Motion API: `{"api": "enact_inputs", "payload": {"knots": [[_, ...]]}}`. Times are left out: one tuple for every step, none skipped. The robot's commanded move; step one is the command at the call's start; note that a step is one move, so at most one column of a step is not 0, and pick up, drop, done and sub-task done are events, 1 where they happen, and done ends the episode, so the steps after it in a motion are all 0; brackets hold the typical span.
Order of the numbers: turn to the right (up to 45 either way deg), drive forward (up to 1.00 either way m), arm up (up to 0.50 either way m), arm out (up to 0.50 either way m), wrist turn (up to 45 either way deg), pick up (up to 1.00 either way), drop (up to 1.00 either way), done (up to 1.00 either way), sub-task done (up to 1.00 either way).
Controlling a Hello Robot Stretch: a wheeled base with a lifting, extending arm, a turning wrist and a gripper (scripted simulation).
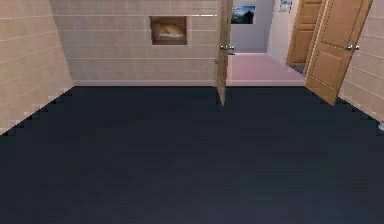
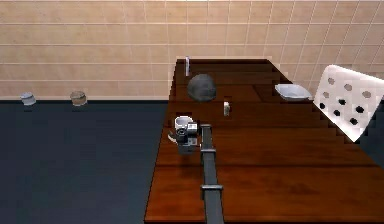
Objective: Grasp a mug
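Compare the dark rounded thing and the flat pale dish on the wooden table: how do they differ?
The dark rounded thing is dark grey; the flat dish is pale grey. The rounded thing rises as a dome; the dish lies low and shallow. In the arm side view the rounded thing sits left of the dish, which lies nearer the white chair. Both rest on the wooden table, toward its wall end.
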Motion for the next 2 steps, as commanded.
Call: {"api": "enact_inputs", "payload": {"knots": [[0.0,0.0,0.0,0.0,0.0,1.0,0.0,0.0,0.0],[0.0,0.0,0.1,0.0,0.0,0.0,0.0,0.0,0.0]]}}
